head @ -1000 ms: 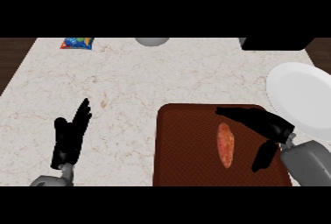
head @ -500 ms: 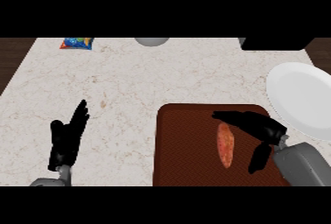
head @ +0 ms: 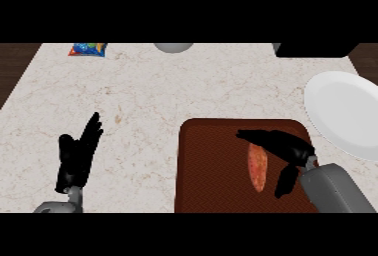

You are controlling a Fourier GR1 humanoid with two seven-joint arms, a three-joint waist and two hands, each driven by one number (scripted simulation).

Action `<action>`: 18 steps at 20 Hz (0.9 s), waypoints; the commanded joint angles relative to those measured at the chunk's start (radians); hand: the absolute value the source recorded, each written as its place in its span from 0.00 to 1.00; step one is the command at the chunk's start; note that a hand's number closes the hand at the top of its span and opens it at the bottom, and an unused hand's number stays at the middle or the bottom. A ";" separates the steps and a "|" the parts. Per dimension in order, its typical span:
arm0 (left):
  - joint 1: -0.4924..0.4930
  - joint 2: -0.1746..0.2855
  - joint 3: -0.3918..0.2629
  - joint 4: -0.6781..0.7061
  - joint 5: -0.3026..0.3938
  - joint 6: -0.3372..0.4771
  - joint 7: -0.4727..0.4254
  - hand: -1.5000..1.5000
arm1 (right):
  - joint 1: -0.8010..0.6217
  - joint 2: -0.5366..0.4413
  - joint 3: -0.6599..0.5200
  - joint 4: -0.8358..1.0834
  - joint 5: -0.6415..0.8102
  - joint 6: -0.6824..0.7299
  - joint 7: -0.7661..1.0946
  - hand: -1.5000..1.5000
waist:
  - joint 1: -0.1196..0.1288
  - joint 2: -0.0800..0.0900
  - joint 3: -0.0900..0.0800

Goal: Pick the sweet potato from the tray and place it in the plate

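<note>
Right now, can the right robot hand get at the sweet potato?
Probably yes: the open right robot hand hovers right beside the sweet potato on the tray, with nothing lying between them.

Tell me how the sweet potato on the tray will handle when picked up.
Probably stiff: the sweet potato lies as one solid, long shape. Its tapered body may roll on the flat tray if nudged sideways.

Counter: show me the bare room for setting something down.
Bare stretch: mid counter, between the left hand, the tray, and the colourful packet and grey object at the far edge. The white plate is bare too. Crowded: the tray's right half, where the right hand reaches round the sweet potato.
</note>
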 commanded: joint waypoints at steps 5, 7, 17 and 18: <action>0.023 -0.032 0.013 -0.008 -0.023 -0.019 -0.015 0.50 | 0.017 -0.008 0.001 0.006 0.091 -0.034 -0.111 1.00 | -0.001 0.000 0.000; -0.006 -0.070 -0.029 0.013 -0.073 0.017 -0.004 0.50 | -0.057 0.059 -0.010 0.113 0.111 -0.107 -0.112 1.00 | 0.001 0.001 0.000; -0.016 -0.051 0.042 0.019 -0.053 -0.002 -0.008 0.50 | -0.023 0.065 -0.130 0.030 0.128 -0.286 -0.086 1.00 | -0.011 -0.001 0.000; 0.021 -0.031 0.054 0.019 -0.025 -0.041 -0.027 0.50 | -0.021 0.014 -0.171 0.052 0.126 -0.309 -0.109 1.00 | -0.008 -0.001 0.000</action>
